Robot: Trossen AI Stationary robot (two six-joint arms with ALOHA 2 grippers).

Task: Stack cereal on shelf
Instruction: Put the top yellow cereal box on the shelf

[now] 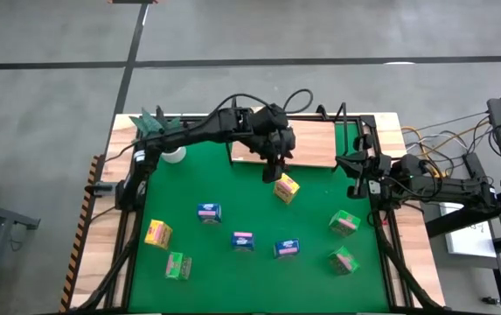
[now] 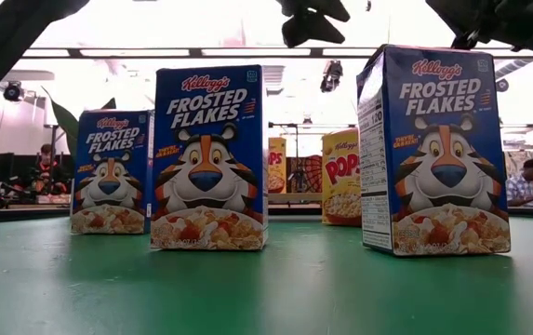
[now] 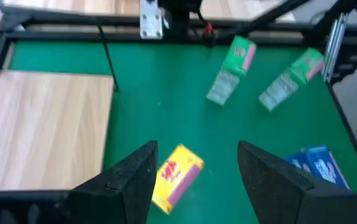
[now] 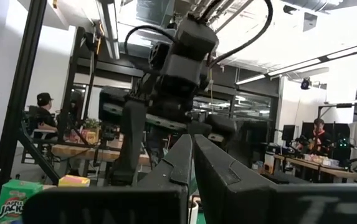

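Item: yellow cereal box (image 3: 175, 176) | light, crushable cardboard; grasp across narrow faces | left gripper (image 3: 195, 180) high above it, unclenched | right gripper (image 1: 352, 164) clenched, empty, waiting beside the shelf (image 1: 307, 144)

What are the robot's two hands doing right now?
Left gripper: open, fingers high above the small yellow-orange cereal box, not gripping.
Right gripper: shut, empty.

Cereal boxes (image 1: 242, 240) scattered on mat (image 1: 233, 192), before shelf (image 1: 307, 144).
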